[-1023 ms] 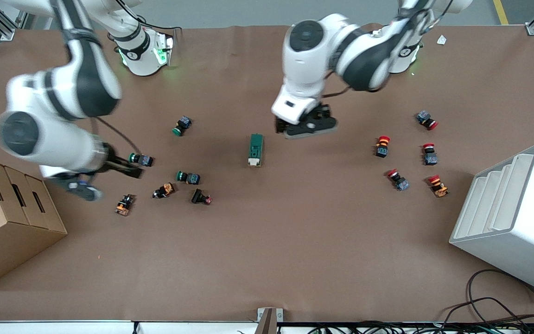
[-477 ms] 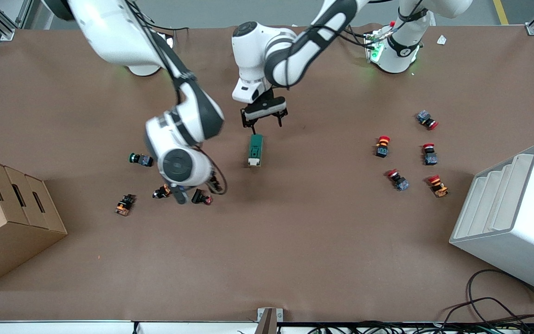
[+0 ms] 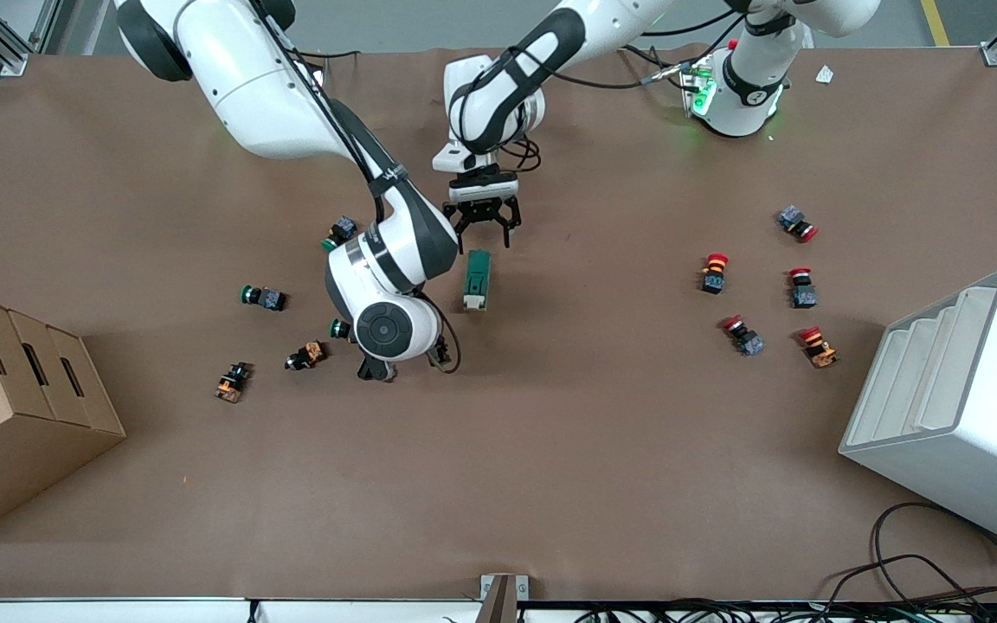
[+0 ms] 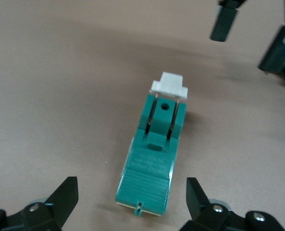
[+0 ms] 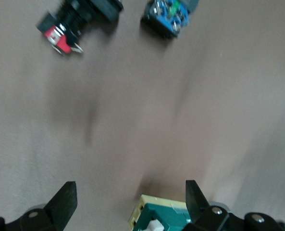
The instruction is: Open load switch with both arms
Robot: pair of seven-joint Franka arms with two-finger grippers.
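Both grippers are spread wide and holding nothing, so the opening hasn't started. Front view: my left gripper (image 3: pixel 483 227) hangs over the end of the load switch (image 3: pixel 477 279) that points at the table's (image 3: pixel 550 450) robot edge, about mid-table; my right gripper (image 3: pixel 416 356) sits by the white-tab end, fingers mostly hidden there. Left wrist view: the switch (image 4: pixel 154 161) is matte green plastic, ribbed, with a glossy white tab (image 4: pixel 169 85). Right wrist view: open black fingers (image 5: pixel 64 199), switch (image 5: pixel 157 217) at the picture's edge, push buttons (image 5: pixel 170 15) nearby.
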